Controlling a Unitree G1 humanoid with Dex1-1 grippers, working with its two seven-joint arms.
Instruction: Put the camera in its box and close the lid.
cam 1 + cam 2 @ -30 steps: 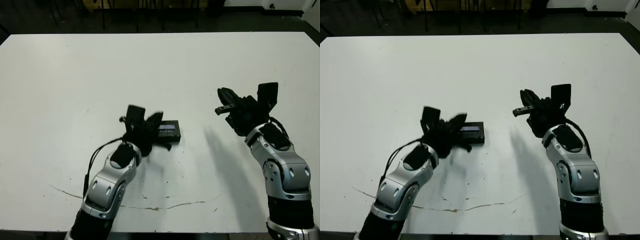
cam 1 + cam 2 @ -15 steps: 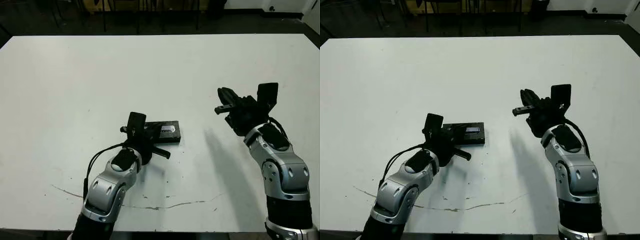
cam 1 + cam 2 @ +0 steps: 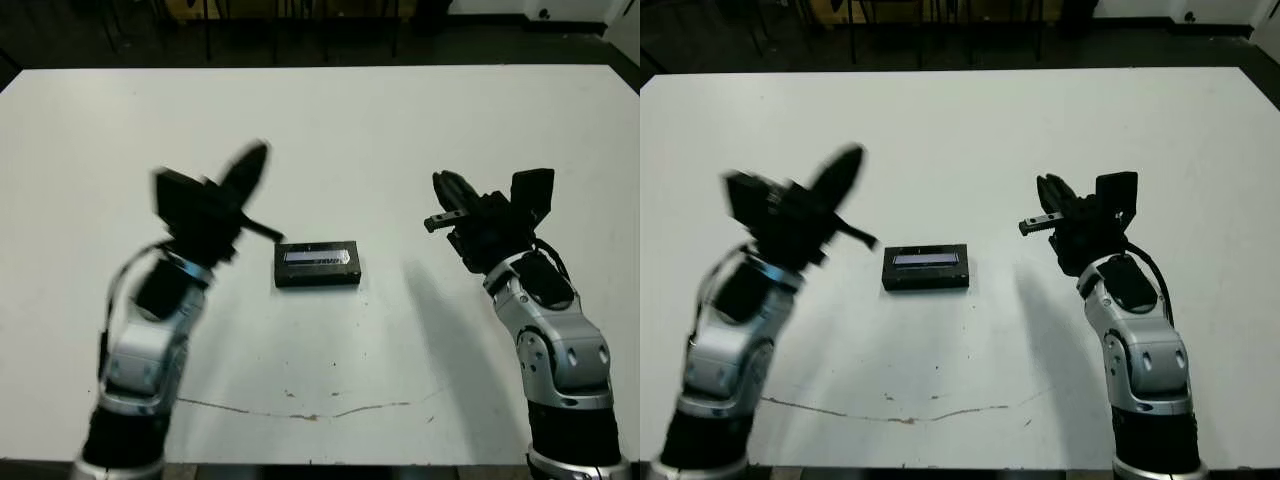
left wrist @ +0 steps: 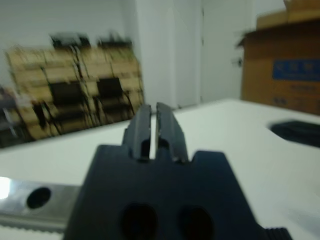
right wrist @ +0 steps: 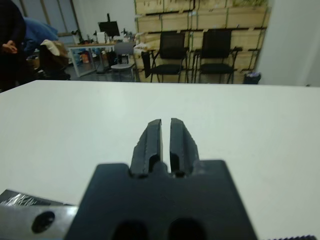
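The box point(image 3: 317, 279) lies in the middle of the table with the lid point(image 3: 318, 256) flat on top of it, pale label strip facing up. The camera is hidden from view. My left gripper point(image 3: 254, 157) is raised above the table to the left of the box, blurred by motion and well apart from it; the left wrist view shows its fingers point(image 4: 142, 126) pressed together on nothing. My right gripper point(image 3: 441, 183) hangs in the air to the right of the box, shut and empty, its fingers point(image 5: 154, 135) together in the right wrist view.
The white table point(image 3: 320, 130) spreads wide on all sides of the box, with a thin dark scratch point(image 3: 300, 414) near its front edge. Beyond the table stand chairs point(image 5: 171, 55) and stacked cartons, and a person point(image 5: 9, 42) is at one side.
My left arm has lifted off the box and swung up and to the left, leaving the lidded box in full view. The right arm has barely moved.
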